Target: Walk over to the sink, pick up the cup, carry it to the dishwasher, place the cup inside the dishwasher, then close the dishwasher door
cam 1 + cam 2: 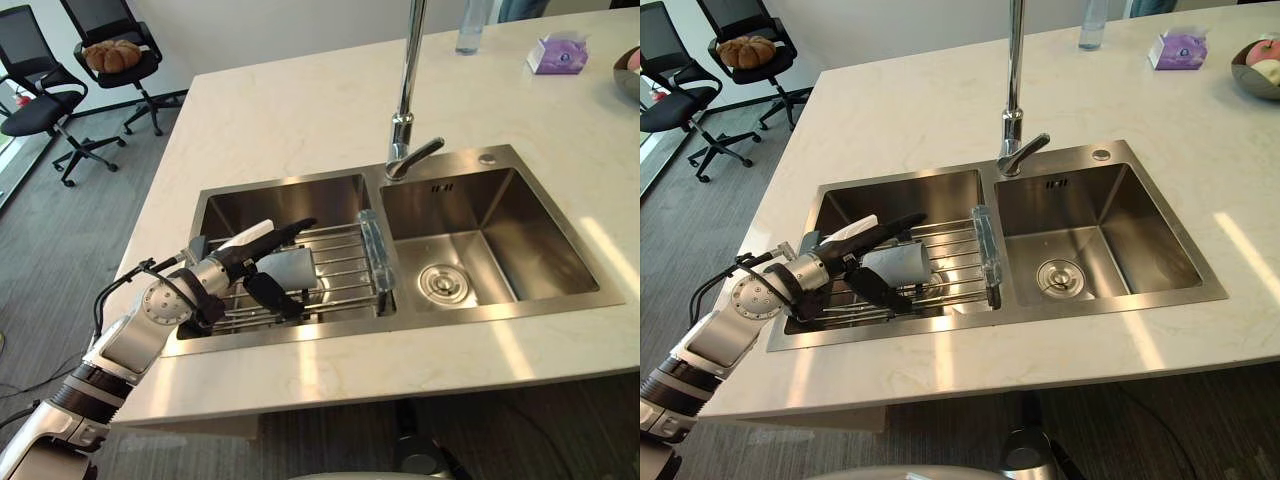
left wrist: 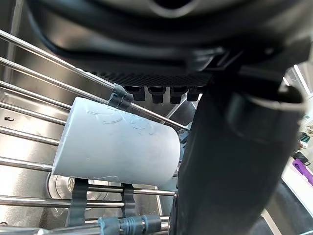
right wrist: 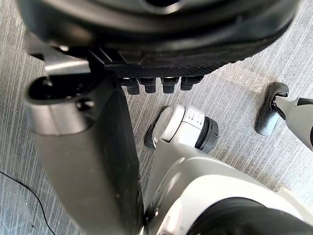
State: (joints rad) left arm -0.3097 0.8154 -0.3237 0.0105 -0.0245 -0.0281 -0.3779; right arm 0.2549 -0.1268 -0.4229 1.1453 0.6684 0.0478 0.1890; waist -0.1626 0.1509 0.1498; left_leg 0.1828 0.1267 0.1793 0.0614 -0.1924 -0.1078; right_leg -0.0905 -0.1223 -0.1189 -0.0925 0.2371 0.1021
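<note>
Progress sits at the pickup step. Judging by where the robot stands, the walk to the sink is done. The left hand (image 1: 222, 272) is down in the left basin (image 1: 290, 200) of the stainless double sink, where the pale grey cup (image 1: 288, 268) lies on its side across a wire drying rack (image 1: 345, 262). The hand brackets the cup — dark fingers (image 1: 247, 237) stretched along its far side, dark thumb (image 1: 272, 295) along the near side. The fingers look straight rather than curled. In the left wrist view the cup rests on the rack bars just past the fingertips, so I judge the grasp not yet closed and the cup not yet lifted. The right hand (image 3: 146, 34) hangs low over the grey floor, fingers relaxed and holding nothing. Most of the task is left to do — closing the fingers on the cup, raising it clear of the rack and the basin rim, carrying it to the dishwasher, setting it inside and shutting the door. The cup looks smooth and slightly tapered, so it could roll along the bars if one side is nudged before the other. The tall faucet (image 1: 405, 100) stands at the divider between the basins, near enough that the lift should keep to the robot's side of it.
</note>
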